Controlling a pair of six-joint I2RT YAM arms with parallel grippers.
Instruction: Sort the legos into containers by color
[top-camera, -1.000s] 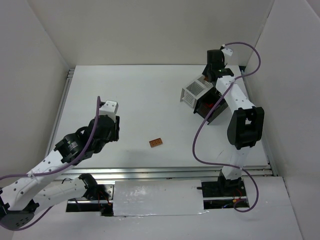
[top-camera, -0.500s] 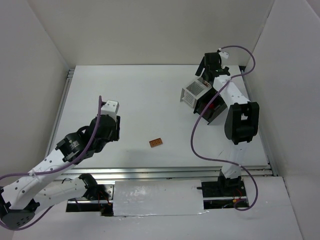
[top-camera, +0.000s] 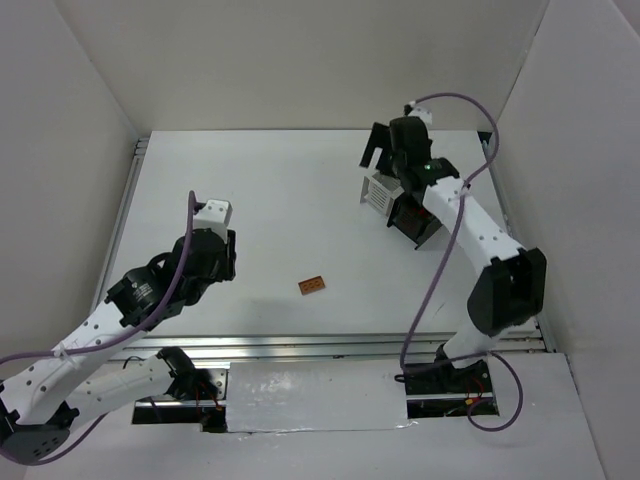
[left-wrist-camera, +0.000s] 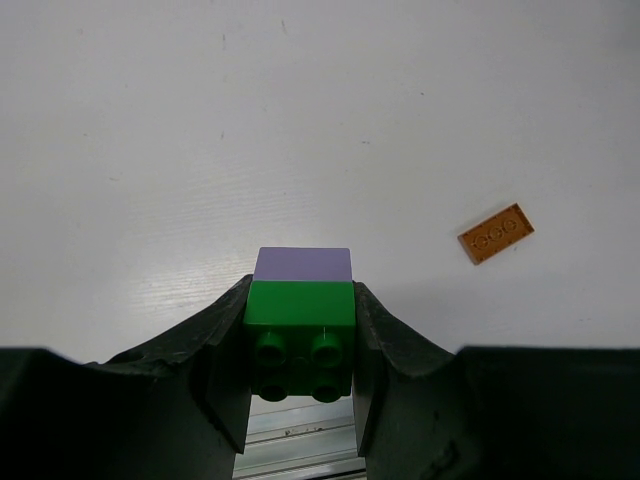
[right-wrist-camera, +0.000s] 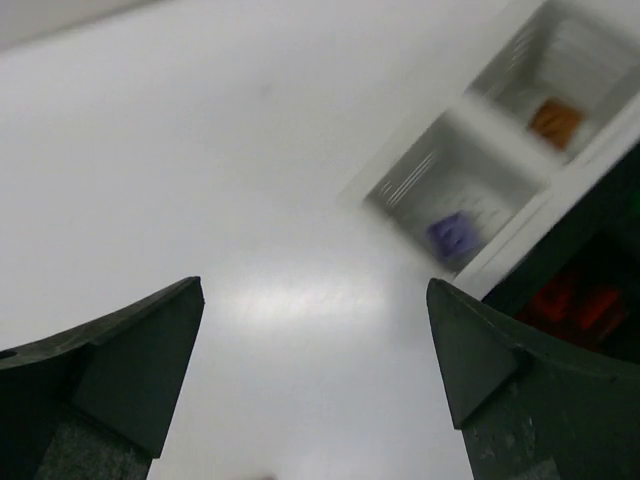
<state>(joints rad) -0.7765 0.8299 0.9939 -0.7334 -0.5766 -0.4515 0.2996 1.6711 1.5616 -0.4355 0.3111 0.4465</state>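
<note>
Left pincer (left-wrist-camera: 302, 295) grips green-purple lego (left-wrist-camera: 302, 322) (orange lego (left-wrist-camera: 496, 233) well apart).

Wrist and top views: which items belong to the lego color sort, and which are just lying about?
Job:
- green-and-purple lego stack, held in the left claw
- orange-brown lego, loose on the table
- purple lego and orange lego, in the white container
- red legos, in the black container

Lying about:
- purple cables
- taped white sheet
</note>
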